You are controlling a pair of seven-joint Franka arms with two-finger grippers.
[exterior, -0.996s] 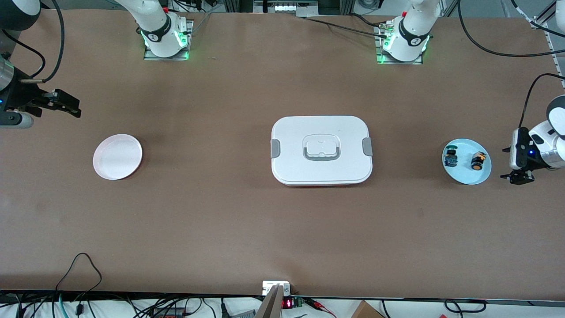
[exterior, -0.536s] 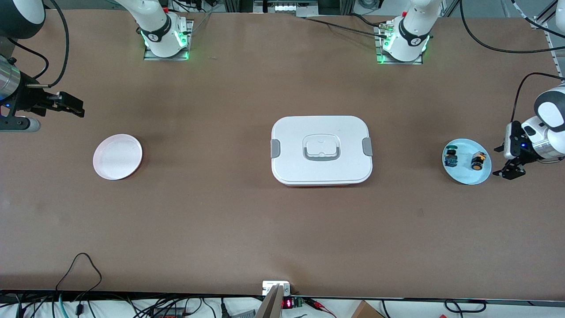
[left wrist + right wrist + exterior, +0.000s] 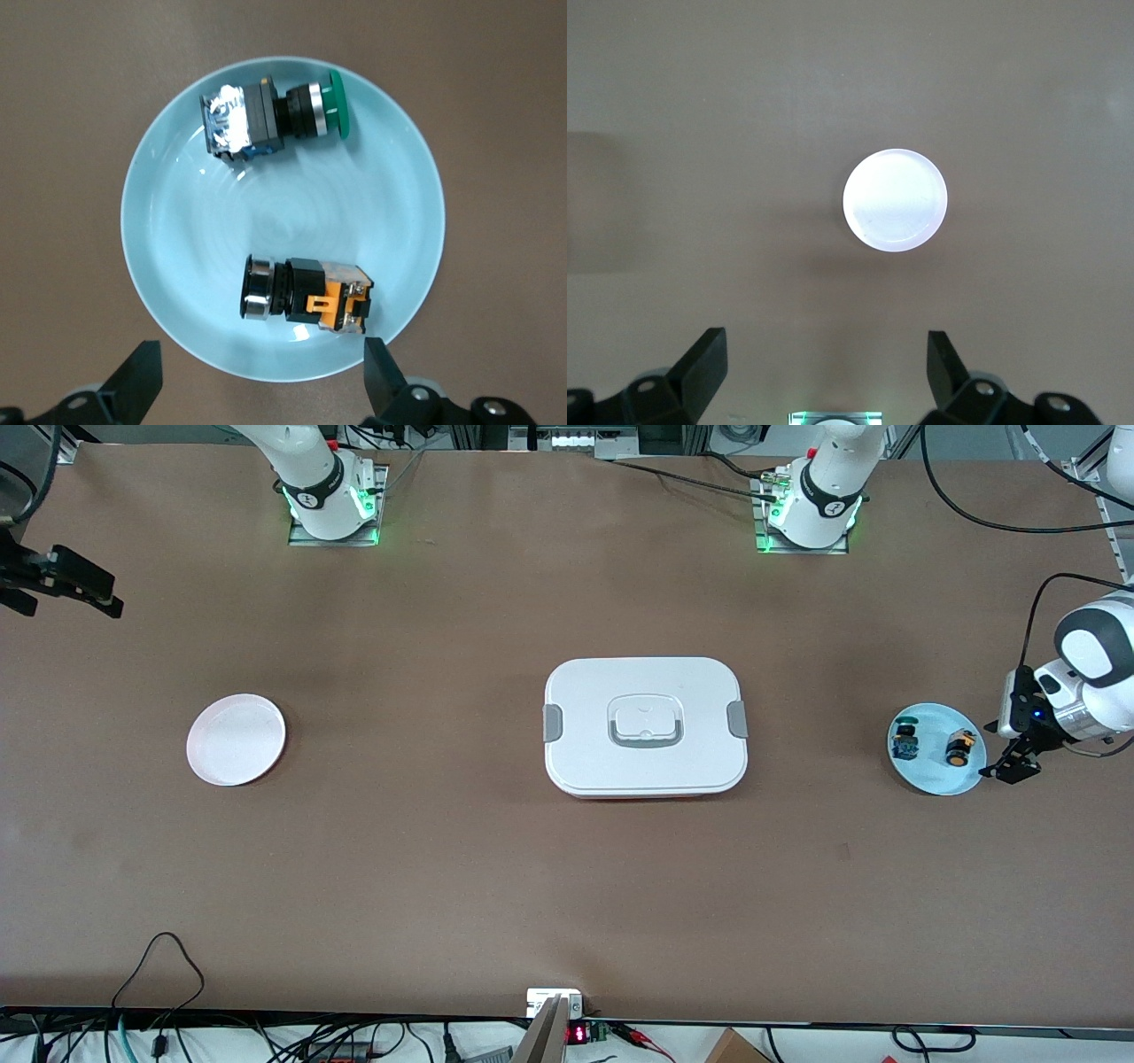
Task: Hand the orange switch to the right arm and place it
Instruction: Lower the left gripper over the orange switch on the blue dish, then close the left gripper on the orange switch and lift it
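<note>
The orange switch (image 3: 958,747) lies on its side on a light blue plate (image 3: 937,776) at the left arm's end of the table. In the left wrist view the orange switch (image 3: 306,296) shows a black body and an orange base. A second switch (image 3: 904,741) with a green cap lies beside it on the same plate (image 3: 177,239). My left gripper (image 3: 1010,767) is open over the plate's edge, its fingertips (image 3: 140,376) wide apart. My right gripper (image 3: 80,589) is open, high over the right arm's end of the table.
A white round plate (image 3: 236,740) lies toward the right arm's end; it shows in the right wrist view (image 3: 895,200). A white lidded box (image 3: 645,726) with grey clips sits at the table's middle. Cables hang along the table's near edge.
My left gripper has moved in toward the blue plate and now reaches its edge. My right gripper has drawn back and up toward the table's end.
</note>
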